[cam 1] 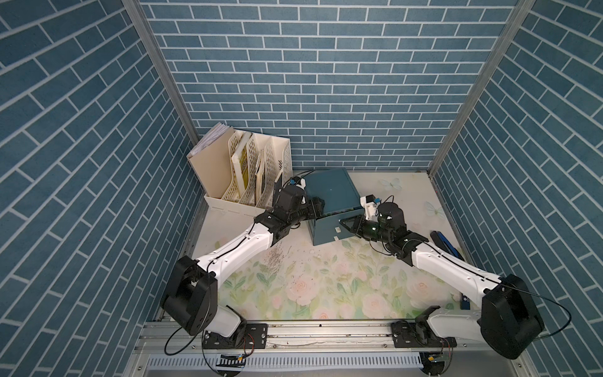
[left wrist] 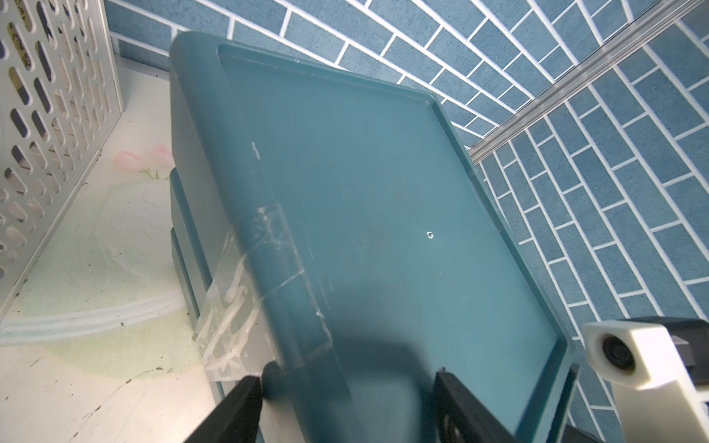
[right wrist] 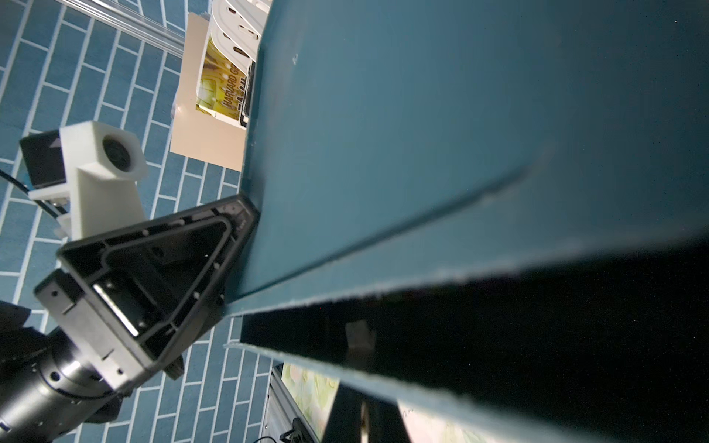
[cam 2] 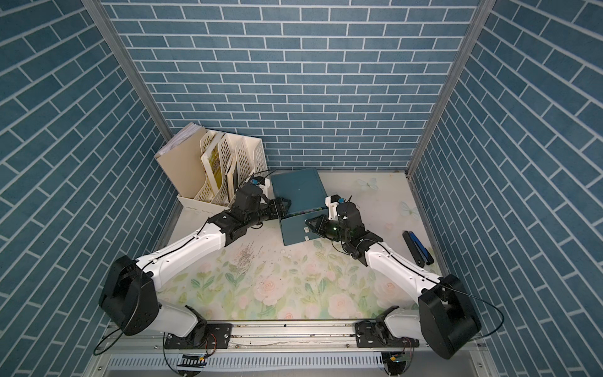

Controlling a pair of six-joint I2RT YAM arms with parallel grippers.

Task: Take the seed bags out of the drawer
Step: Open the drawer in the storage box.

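Pale, rose-printed desk (cam 1: pixel 326 280) is shown with no seed bags on it; they are judged hidden in the teal drawer (cam 1: pixel 326 233), seen slightly ajar. The right pincer (cam 1: pixel 342 224) is closed tight at the drawer front. Farther left, the left pincer (cam 1: pixel 319 206) is held part-open against the cabinet (cam 1: pixel 329 189). No bag is out yet.

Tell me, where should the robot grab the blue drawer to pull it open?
Probably pinch the small white knob on the drawer front, coming straight at that face from the robot's side. The rest is flat, with nothing else to pinch.
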